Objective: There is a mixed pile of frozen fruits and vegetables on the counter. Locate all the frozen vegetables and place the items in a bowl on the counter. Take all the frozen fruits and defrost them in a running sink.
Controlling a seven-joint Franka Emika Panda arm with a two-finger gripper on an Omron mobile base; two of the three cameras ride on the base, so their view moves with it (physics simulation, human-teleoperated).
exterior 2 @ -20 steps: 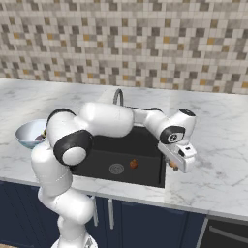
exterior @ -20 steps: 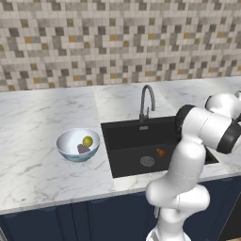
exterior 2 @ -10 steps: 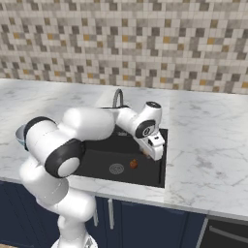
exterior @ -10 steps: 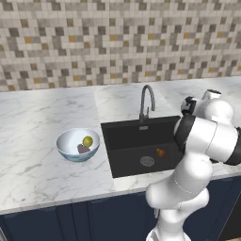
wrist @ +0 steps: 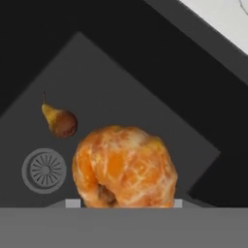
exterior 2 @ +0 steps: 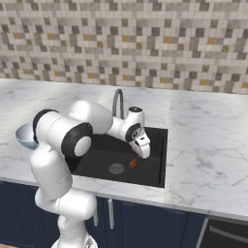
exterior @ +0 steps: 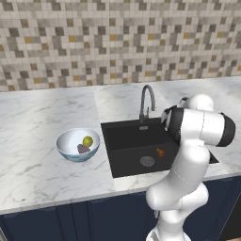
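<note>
The white robot arm is reaching over the black sink (exterior 2: 97,162), carrying a peeled orange fruit (wrist: 124,167) above the basin. The tool (exterior 2: 143,151) is clamped with its fingers wide apart on this fruit, which is bulging up between the finger tips in the hand view. A small brown pear-like fruit (wrist: 60,121) is already lying on the sink floor, near the round grey drain (wrist: 44,170).

In the pale bowl (exterior: 66,150), left of the sink, a yellow-green ball (exterior: 87,140) and a dark purple lump (exterior: 83,149) are sitting side by side, so the vegetable step is looking finished. The fruit step appears to be in hand: next the tool would need to spread and drop the orange into the basin, and then the curved grey faucet (exterior: 147,101) behind the sink would need turning on, since no water is showing.

The counter (exterior: 37,117) is white marble with grey veins, over dark navy cabinets (exterior: 70,219), and a mosaic tile wall (exterior: 117,42) is standing behind.
</note>
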